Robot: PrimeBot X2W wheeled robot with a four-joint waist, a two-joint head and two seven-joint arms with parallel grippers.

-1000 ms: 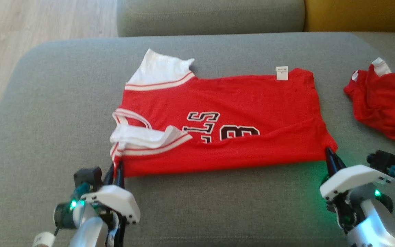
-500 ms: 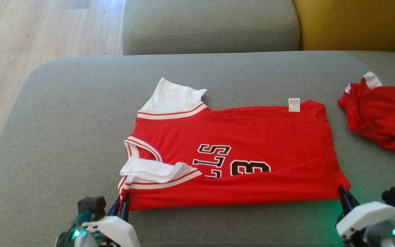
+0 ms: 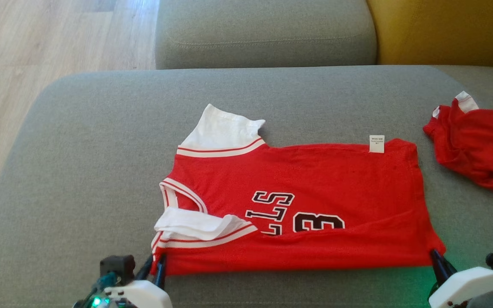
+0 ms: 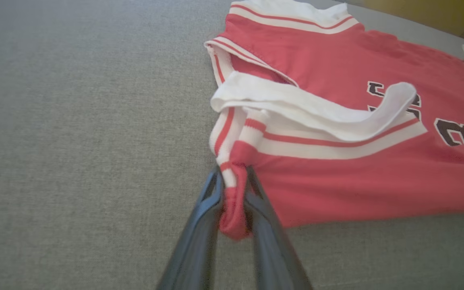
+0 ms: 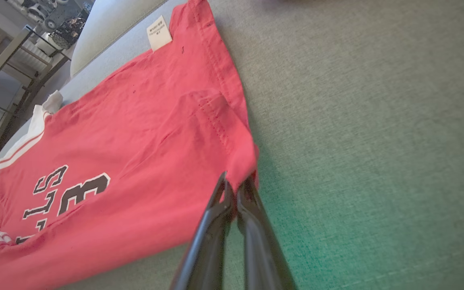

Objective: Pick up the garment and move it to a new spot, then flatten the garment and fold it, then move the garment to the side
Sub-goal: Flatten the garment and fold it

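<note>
The red jersey [image 3: 298,205] lies flat near the front edge of the grey cushion [image 3: 79,171], its black lettering partly hidden under the near fold. The left gripper [image 4: 233,171] clamps the bunched front-left corner and the right gripper [image 5: 236,179] pinches the front-right hem corner. In the head view both gripper bodies are cut off at the bottom, and a second red garment [image 3: 477,145] is cut off at the picture's right edge.

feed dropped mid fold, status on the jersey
Both clamped on jersey: left gripper at armhole corner, right gripper at hem corner. It lies flat on grey cushion, near edge folded over. Second red garment apart at right, not blocking.
</note>
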